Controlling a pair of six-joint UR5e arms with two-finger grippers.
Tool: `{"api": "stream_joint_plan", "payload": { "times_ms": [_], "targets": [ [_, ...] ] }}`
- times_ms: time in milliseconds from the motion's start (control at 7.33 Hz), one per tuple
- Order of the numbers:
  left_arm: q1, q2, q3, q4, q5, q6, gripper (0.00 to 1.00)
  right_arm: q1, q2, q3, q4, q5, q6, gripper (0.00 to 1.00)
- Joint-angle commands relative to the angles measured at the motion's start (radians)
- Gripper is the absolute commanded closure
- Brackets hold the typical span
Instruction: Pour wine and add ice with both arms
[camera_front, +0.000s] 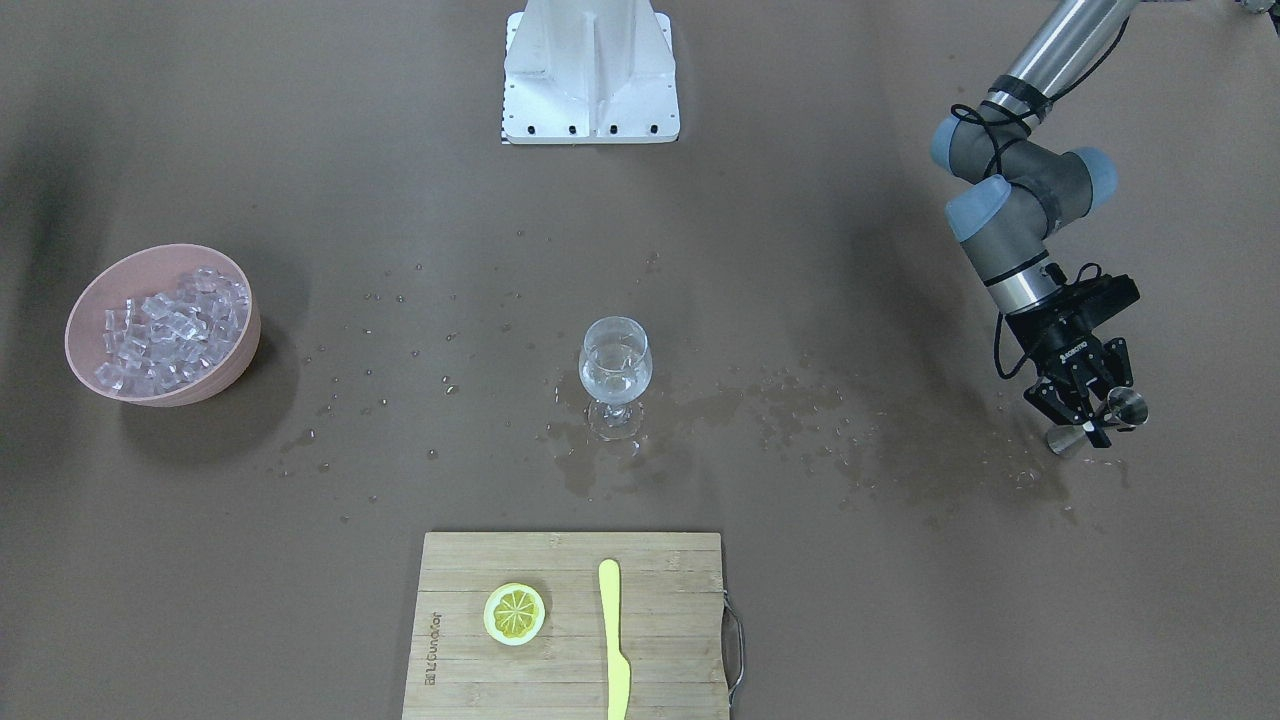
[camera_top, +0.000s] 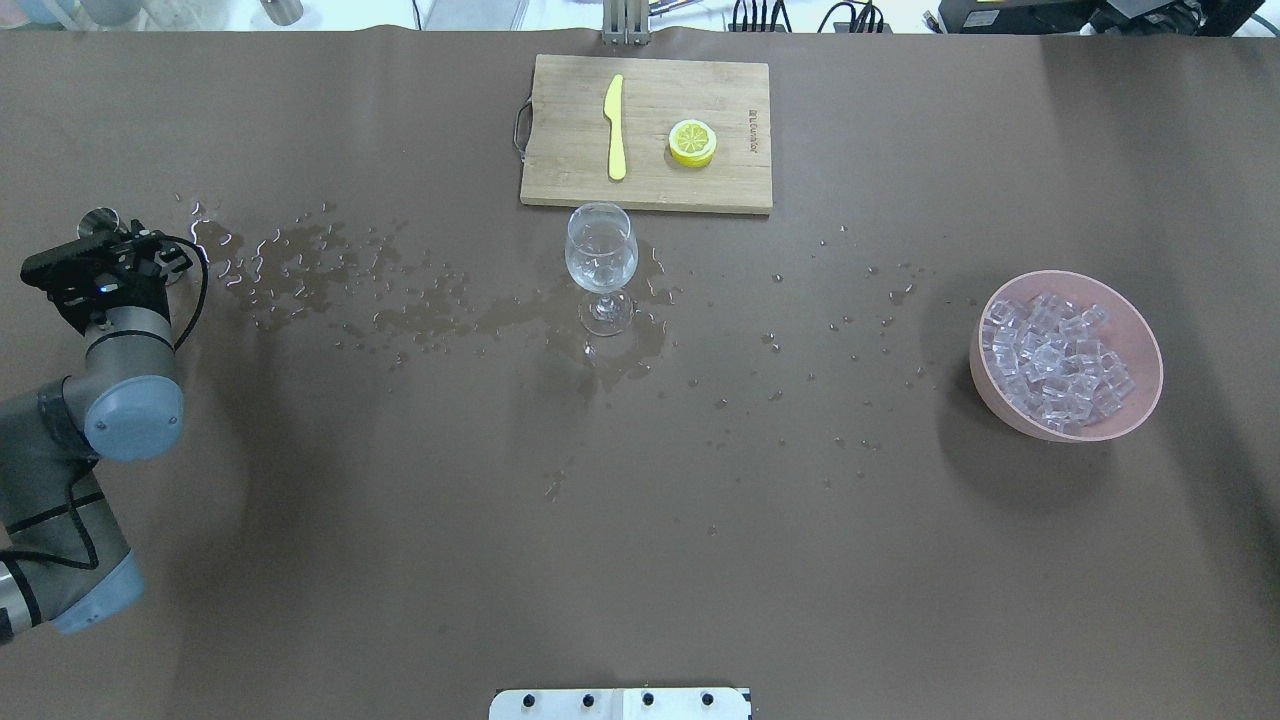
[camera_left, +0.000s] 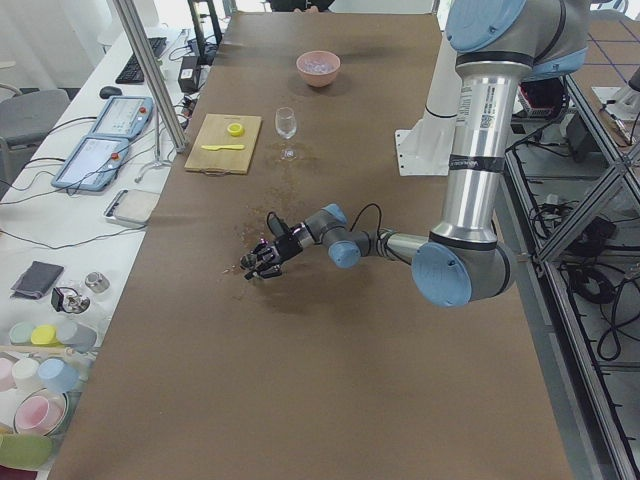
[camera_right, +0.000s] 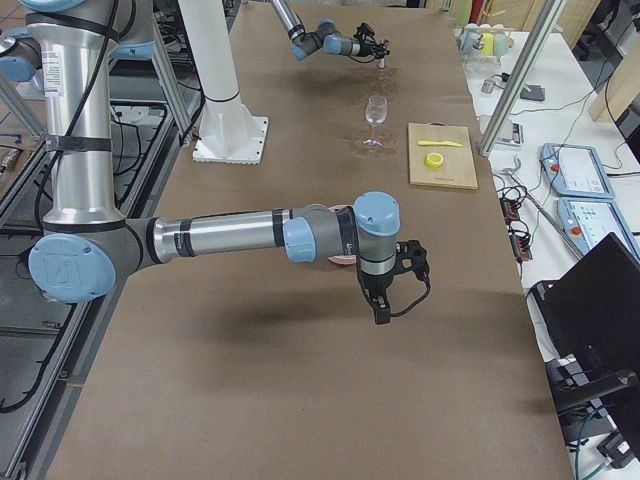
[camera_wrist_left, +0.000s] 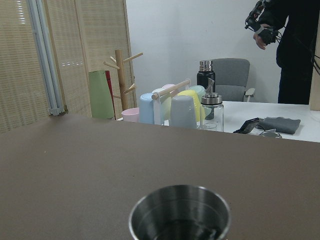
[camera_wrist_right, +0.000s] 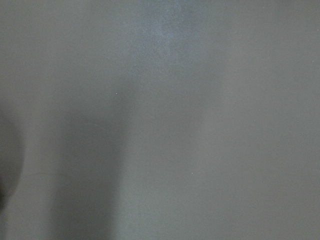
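wine (camera_front: 614, 378): small amt in stemmed glass (camera_front: 615, 328), mid-table, wet patches round its foot. right arm (camera_right: 230, 232) over table's right end; its gripper (camera_right: 381, 314) shows only from the side, can't tell if fingers apart or together. left arm (camera_front: 1010, 215) at left end, gripper (camera_front: 1088, 420) clamped on steel jigger (camera_front: 1130, 408). wood board (camera_top: 560, 150) far centre. pink bowl (camera_top: 1138, 340) at right, heaped w/ ice (camera_top: 1055, 365).

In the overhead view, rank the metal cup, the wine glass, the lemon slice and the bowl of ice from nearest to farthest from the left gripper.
From the left gripper:
1. Metal cup, right at the gripper, far left edge.
2. Wine glass, table centre.
3. Lemon slice, on the cutting board beyond the glass.
4. Pink bowl of ice, far right.
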Motion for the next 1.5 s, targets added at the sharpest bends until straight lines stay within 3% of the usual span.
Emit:
{"api": "stream_joint_plan", "payload": {
  "times_ms": [0,545,682,818,955,1364],
  "targets": [
    [0.003,-0.017,0.014,-0.001,0.0,0.0,0.55,-0.001,0.0,0.0,0.0,0.0,0.0,0.0],
    [0.003,-0.04,0.042,-0.001,-0.002,0.0,0.55,-0.001,0.0,-0.003,0.0,0.0,0.0,0.0],
    [0.003,-0.038,0.042,-0.001,0.0,0.0,0.6,-0.001,0.0,-0.003,0.0,0.0,0.0,0.0],
    [0.003,-0.035,0.042,-0.004,0.0,-0.001,0.77,-0.001,0.0,-0.003,0.0,0.0,0.0,0.0],
    [0.005,-0.029,0.04,-0.03,0.0,0.003,1.0,-0.001,0.0,-0.003,0.0,0.0,0.0,0.0],
    [0.002,-0.022,-0.016,-0.093,0.001,0.014,1.0,-0.001,0.0,-0.002,-0.001,0.002,0.0,0.0]
  ]
}}
